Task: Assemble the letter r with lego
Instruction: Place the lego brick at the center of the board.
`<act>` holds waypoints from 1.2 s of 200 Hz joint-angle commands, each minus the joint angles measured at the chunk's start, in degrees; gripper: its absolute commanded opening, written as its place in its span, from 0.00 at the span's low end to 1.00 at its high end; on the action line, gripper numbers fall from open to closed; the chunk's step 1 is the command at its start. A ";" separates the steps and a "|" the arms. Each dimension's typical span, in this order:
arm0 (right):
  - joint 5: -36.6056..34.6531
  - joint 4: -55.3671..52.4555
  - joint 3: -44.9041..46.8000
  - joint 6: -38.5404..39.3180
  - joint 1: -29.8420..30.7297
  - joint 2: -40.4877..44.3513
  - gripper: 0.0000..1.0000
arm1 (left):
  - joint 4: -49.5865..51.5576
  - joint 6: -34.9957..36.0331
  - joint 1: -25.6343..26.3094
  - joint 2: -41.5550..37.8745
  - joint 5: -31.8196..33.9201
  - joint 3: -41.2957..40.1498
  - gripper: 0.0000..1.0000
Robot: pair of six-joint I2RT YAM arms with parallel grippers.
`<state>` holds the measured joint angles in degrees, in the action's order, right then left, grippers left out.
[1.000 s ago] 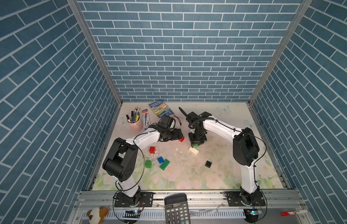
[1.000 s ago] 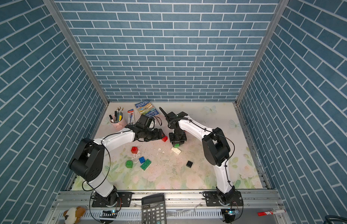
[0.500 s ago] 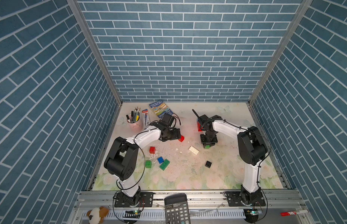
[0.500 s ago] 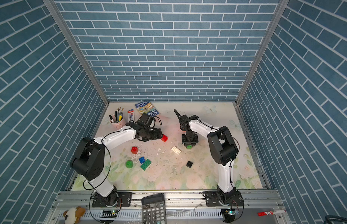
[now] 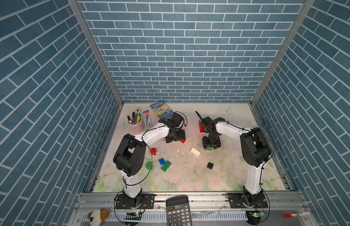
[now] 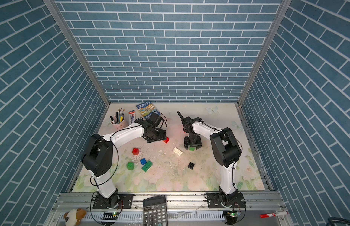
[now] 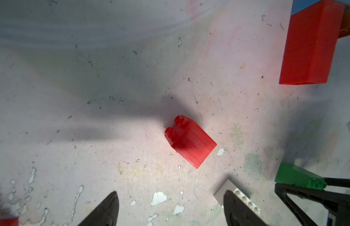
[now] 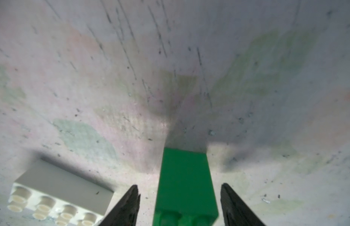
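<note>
My right gripper (image 8: 179, 186) is open and low over the table, its jaws on either side of a green lego brick (image 8: 185, 182) that lies on its side, clear of both fingers; both top views show the brick (image 5: 209, 148) (image 6: 191, 149). A white oblong brick (image 5: 195, 151) (image 8: 58, 193) lies just beside it. My left gripper (image 7: 170, 193) is open with nothing between its fingers, just short of a small red brick (image 7: 189, 140) (image 5: 183, 141) tipped on its side. A joined red, blue and brown piece (image 7: 311, 45) (image 5: 200, 126) lies behind the right arm.
Loose bricks lie nearer the front: red (image 5: 153, 151), blue (image 5: 161, 161), green oblong (image 5: 166, 166), green square (image 5: 149, 165), black (image 5: 210, 165). A pen cup (image 5: 135, 125), a pen pack (image 5: 147, 119) and a booklet (image 5: 161, 109) stand at the back left. A calculator (image 5: 178, 210) sits on the front rail.
My right gripper carried the green brick to the right, away from the white brick, then opened; the green brick now lies free on the table. The left arm has swung a little to the right and turned its gripper, but its fingertips have hardly moved.
</note>
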<state>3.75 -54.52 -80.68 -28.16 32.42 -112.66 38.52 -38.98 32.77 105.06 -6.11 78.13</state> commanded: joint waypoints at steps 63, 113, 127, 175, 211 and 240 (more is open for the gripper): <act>-2.54 -3.25 2.73 1.18 -1.07 12.47 0.81 | 10.71 -6.34 3.68 8.84 7.61 12.25 0.86; -3.86 -5.49 5.20 1.53 -3.09 19.89 0.82 | 8.94 -12.71 4.23 11.54 8.96 12.55 0.84; -3.92 -5.68 6.35 1.78 -3.72 21.76 0.82 | 8.69 -13.87 4.36 12.08 10.03 12.99 0.81; -3.76 -5.94 10.81 3.00 -5.74 26.37 0.82 | 9.89 -16.83 5.17 14.96 11.95 16.65 0.76; -2.97 -6.03 13.59 4.09 -7.32 28.81 0.82 | 11.08 -18.09 6.12 17.12 12.77 19.10 0.76; -1.94 -5.77 14.67 5.08 -8.66 29.66 0.82 | 11.44 -19.36 6.25 18.16 13.20 19.53 0.74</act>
<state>1.10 -59.00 -66.76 -25.34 24.80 -84.79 47.33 -56.55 38.70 121.84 5.32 96.55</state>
